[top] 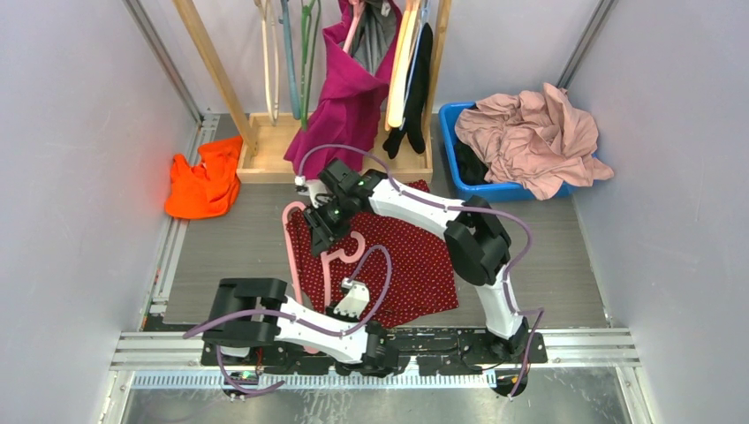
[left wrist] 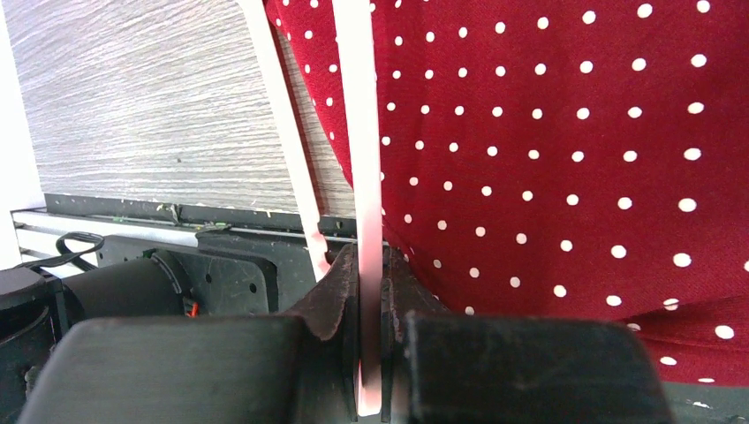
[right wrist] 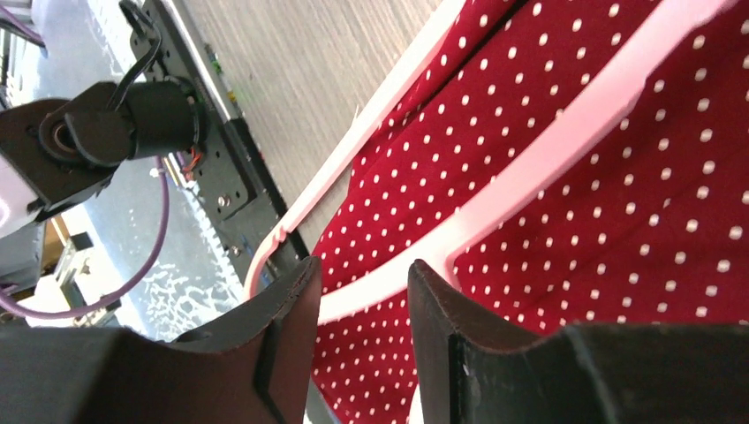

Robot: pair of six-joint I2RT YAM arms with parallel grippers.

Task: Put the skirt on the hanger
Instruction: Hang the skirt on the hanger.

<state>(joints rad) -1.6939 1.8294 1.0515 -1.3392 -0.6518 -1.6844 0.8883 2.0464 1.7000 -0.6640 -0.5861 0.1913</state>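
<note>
Skirt [top: 406, 265] and hanger [top: 290, 252] lie together on the grey table [top: 221, 247], between the two arms. The skirt is dark red with small white dots and lies spread flat. The thin pink hanger lies along its left part, one bar over the dotted cloth and another following the cloth's edge over bare table. The left claw [left wrist: 371, 291] is clamped on the hanger: its jaws are pressed together on a pale pink bar [left wrist: 358, 132] that runs straight away from the fingertips, with the skirt [left wrist: 548, 159] just to the right of the claw and the wood-grain tabletop to its left. From above, this claw [top: 336, 309] sits at the near end of the hanger. The right claw [top: 316, 234] hangs over the far end, jaws apart. In its own view [right wrist: 362, 291] a pink bar [right wrist: 548, 159] crosses the gap just beyond the fingertips, lying on the dotted cloth [right wrist: 618, 230].
</note>
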